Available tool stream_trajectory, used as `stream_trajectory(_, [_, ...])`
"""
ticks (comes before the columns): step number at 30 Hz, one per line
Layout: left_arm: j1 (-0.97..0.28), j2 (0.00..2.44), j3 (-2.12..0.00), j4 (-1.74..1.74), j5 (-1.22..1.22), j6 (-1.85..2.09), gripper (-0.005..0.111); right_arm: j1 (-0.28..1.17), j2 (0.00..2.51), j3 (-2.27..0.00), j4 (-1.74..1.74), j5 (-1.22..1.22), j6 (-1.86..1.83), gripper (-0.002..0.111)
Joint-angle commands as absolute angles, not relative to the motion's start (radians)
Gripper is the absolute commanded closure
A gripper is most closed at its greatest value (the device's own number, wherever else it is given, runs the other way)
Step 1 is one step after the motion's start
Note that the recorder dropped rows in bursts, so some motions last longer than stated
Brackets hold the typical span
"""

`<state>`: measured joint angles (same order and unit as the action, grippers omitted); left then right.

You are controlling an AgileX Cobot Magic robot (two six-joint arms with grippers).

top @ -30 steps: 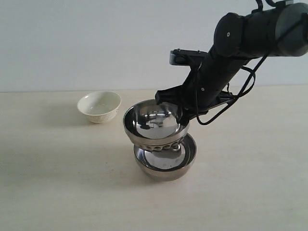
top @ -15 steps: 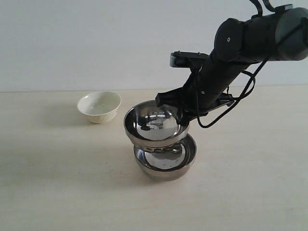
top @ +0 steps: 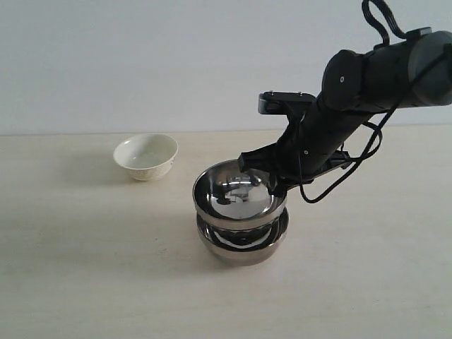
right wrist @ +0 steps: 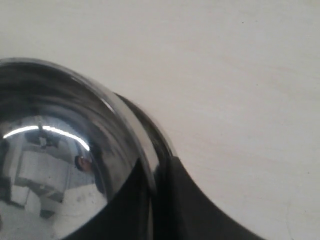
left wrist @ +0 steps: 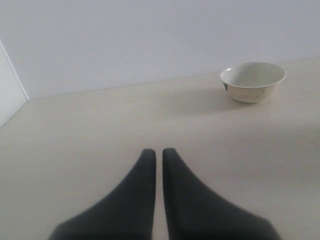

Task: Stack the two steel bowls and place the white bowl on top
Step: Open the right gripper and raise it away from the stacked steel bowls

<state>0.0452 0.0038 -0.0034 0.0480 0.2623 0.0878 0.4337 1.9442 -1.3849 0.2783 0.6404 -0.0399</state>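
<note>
Around the stack: a small cream-white glossy ceramic bowl (top: pixel 146 156) stands upright on the table, behind and to the left of the steel pair and well apart from them. A stretch of bare tabletop lies between them.
In the way: the black right arm (top: pixel 367 67) reaches in from the right and covers the far right edge of the stack. A loop of black cable (top: pixel 337 178) hangs just beside that edge.
Surface: a pale beige, matte table (top: pixel 85 268) with soft shadows under each bowl.
Room: a plain, light grey-white wall (top: pixel 141 63) rises directly behind the table.
Steel bowls: the round, mirror-bright upper steel bowl (top: pixel 239 198) sits inside the lower steel bowl (top: pixel 244 248), its rim higher and shifted slightly left. Whether it is fully seated is hard to tell.
Right gripper (top: pixel 274 182): the wrist view shows its dark fingers (right wrist: pixel 131 200) clamped on the upper steel bowl's rim, one inside and one outside.
Left gripper (left wrist: pixel 156 152): it is high over bare table, holding nothing, with only a thin slit between its fingers. The white bowl (left wrist: pixel 253 81) stands far ahead of it.
</note>
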Motion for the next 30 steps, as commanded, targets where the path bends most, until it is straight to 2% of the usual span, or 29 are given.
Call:
stream_trajectory(1, [0.048, 0.0, 0.0, 0.041, 0.256, 0.078, 0.103, 0.428, 1.929, -1.377, 0.284, 0.622, -0.047, 0.108])
stream_trajectory(7, [0.048, 0.0, 0.0, 0.041, 0.256, 0.078, 0.103, 0.428, 1.929, -1.327, 0.29, 0.546, -0.04, 0.108])
stream_trajectory(20, [0.048, 0.0, 0.0, 0.041, 0.256, 0.078, 0.103, 0.428, 1.929, -1.327, 0.309, 0.571, -0.013, 0.107])
stream_trajectory(22, [0.048, 0.0, 0.0, 0.041, 0.256, 0.078, 0.103, 0.428, 1.929, -1.327, 0.309, 0.576, -0.01, 0.098])
stream_trajectory(27, [0.048, 0.0, 0.0, 0.041, 0.256, 0.078, 0.103, 0.428, 1.929, -1.327, 0.309, 0.583, -0.011, 0.063])
stream_trajectory(28, [0.048, 0.0, 0.0, 0.041, 0.256, 0.078, 0.103, 0.428, 1.929, -1.327, 0.309, 0.586, -0.015, 0.059])
stream_trajectory(30, [0.048, 0.0, 0.0, 0.041, 0.256, 0.078, 0.103, 0.428, 1.929, -1.327, 0.309, 0.594, -0.028, 0.06])
